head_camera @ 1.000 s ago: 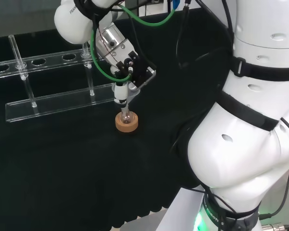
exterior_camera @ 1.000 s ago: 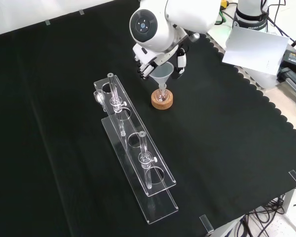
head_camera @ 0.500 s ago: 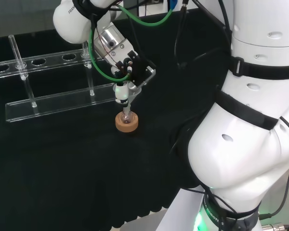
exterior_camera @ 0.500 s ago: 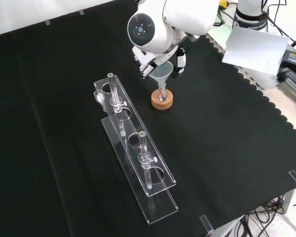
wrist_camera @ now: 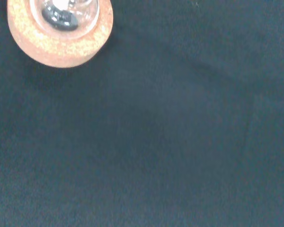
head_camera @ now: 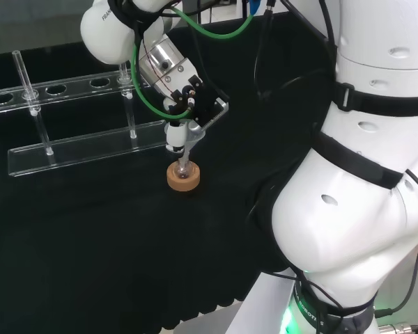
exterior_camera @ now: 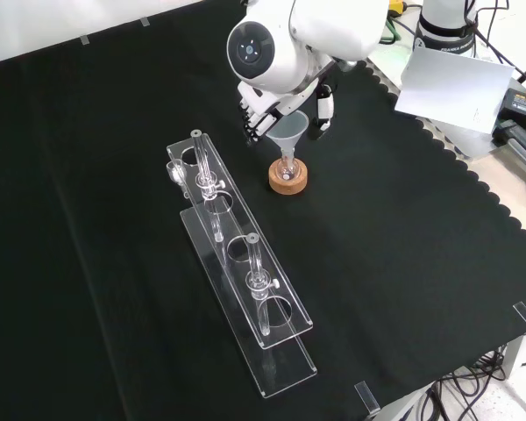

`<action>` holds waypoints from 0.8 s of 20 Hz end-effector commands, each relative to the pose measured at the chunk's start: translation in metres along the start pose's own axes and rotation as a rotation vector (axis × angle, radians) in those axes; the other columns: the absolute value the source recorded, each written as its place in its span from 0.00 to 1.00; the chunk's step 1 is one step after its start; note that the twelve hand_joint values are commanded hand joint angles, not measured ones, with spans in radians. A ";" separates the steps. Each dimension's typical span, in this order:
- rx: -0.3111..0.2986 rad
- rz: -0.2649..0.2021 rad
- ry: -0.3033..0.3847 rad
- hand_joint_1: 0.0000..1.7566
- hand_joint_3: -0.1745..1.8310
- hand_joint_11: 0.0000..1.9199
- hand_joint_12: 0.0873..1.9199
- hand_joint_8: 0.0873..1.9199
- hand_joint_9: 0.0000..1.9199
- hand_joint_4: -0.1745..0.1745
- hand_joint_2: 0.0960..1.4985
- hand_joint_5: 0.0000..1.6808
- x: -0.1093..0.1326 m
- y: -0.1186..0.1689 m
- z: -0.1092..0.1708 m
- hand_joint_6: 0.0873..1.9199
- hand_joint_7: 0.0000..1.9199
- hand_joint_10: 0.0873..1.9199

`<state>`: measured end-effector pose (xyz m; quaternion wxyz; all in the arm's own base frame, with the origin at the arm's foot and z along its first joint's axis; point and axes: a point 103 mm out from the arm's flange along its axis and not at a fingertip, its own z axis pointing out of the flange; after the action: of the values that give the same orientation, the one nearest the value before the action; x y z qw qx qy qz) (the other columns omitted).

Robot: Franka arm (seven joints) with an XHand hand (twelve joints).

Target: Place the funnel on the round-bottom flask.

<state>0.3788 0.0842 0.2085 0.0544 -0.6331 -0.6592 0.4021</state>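
A clear funnel (exterior_camera: 287,132) stands upright with its stem in the neck of the small round-bottom flask (exterior_camera: 287,164). The flask sits in a cork ring (exterior_camera: 287,179) on the black cloth. My hand (exterior_camera: 322,103) hangs just above and behind the funnel's cone, its fingers fairly straight on either side of the rim, with a small gap on the right side in the front view. In the head view the hand (head_camera: 195,104) is above the cork ring (head_camera: 183,176). The wrist view looks down on the cork ring (wrist_camera: 61,40) and the flask's bulb (wrist_camera: 78,7), with the dark cloth showing through the glass.
A long clear rack (exterior_camera: 237,281) with upright glass tubes lies left of the flask in the front view, and behind it in the head view (head_camera: 83,146). A grey board (exterior_camera: 456,83) lies off the cloth's right edge. My arm's white link (exterior_camera: 263,48) stands above the hand.
The hand has opened wider at the funnel's rim, and its right-side finger in the front view now stands farther out. Funnel, flask and cork ring have stayed in place.
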 end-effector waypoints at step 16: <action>-0.226 -0.025 0.110 0.23 0.21 0.06 0.73 0.22 0.09 0.42 0.41 0.06 -0.027 -0.032 -0.023 0.00 0.00 0.36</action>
<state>0.3782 0.0848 0.2362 0.0311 -0.6416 -0.6800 0.3535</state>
